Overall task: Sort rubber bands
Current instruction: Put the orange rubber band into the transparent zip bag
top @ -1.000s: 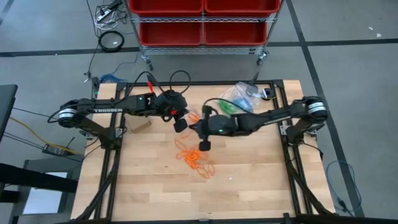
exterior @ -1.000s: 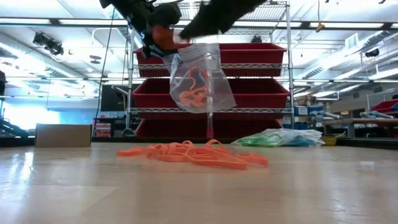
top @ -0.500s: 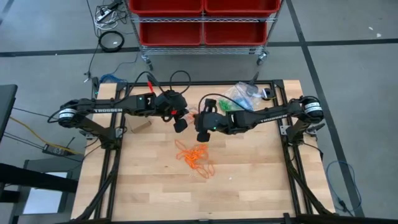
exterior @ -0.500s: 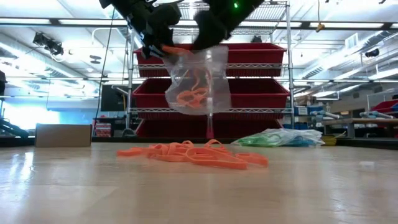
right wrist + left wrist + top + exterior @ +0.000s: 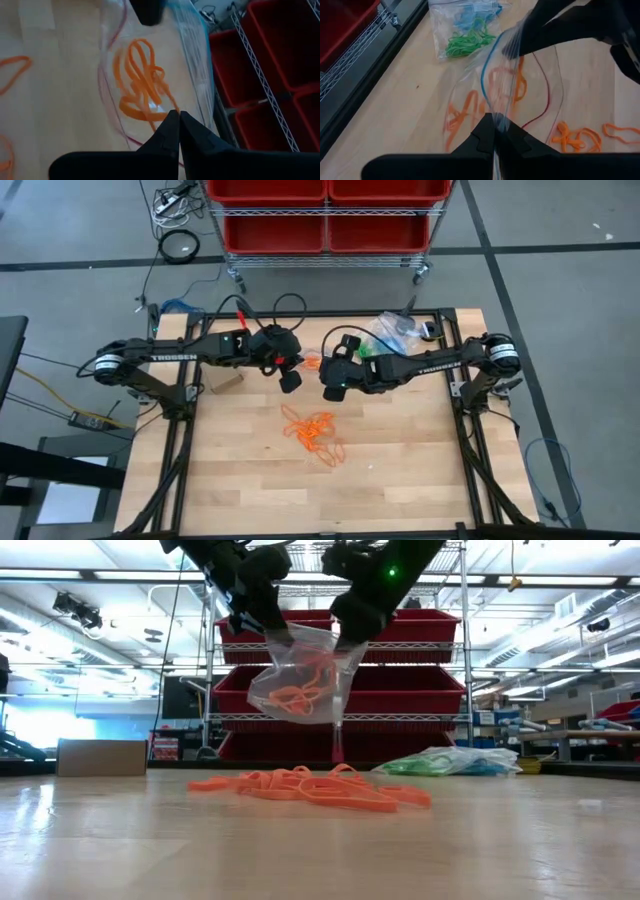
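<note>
A: Rubber bands (image 5: 318, 436) in orange are seen in two lots. How is progress judged?

B: A few orange bands are already held inside a clear bag (image 5: 300, 675) suspended above the table (image 5: 400, 470). A larger orange clump lies loose on the wood below it, so the sorting is judged partly done, with most of the orange lot left.

A: How is the bag supported, from left to right?

B: The left gripper (image 5: 290, 380) is closed on one edge of the bag. The right gripper (image 5: 329, 391) is fully closed but empty in the bag's mouth, beside it. The bag is held by the left gripper alone, clear of the table.

A: What else is noted further right?

B: A second clear bag with green and blue bands (image 5: 385, 335) lies at the far right of the table; those colours appear already sorted. A small cardboard box (image 5: 102, 756) sits at the far left.

A: What stands in the way?

B: The left gripper is occupied by the bag, so only the right gripper is free for the loose clump, and the clump is tangled
</note>
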Robot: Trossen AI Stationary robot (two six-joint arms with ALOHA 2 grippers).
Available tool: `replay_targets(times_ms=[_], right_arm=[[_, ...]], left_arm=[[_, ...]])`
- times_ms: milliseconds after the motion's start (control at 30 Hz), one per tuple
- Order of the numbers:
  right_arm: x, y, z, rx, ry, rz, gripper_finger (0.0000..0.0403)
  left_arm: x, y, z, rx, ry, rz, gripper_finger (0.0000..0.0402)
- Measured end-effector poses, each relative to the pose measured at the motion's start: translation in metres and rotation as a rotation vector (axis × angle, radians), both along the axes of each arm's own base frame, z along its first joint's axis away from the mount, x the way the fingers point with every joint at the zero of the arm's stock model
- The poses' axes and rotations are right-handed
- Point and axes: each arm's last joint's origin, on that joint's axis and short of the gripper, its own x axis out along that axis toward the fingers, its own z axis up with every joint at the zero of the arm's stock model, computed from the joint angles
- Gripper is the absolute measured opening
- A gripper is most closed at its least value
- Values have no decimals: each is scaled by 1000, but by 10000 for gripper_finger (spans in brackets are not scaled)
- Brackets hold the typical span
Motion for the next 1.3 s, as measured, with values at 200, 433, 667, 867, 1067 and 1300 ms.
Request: replay_targets(times_ms=[200, 433, 667, 867, 1067, 1300], right_arm=[[3, 2, 3, 3, -49, 2, 0], [8, 7, 13, -19, -92, 45, 33], [8, 16, 17, 4, -99, 57, 111], [-3, 43, 32, 10, -141, 129, 146], [-28, 83, 53, 20, -153, 264, 142], [-57, 111, 31, 205, -73, 268, 130]], left_arm=[[0, 0, 0, -1, 0, -1, 17], [0, 0, 0, -2, 0, -2, 17], [0, 0, 0, -2, 3, -2, 17], [0, 0, -1, -2, 5, -2, 17], [0, 0, -1, -3, 9, -2, 17], [-1, 0, -1, -3, 9, -2, 17]])
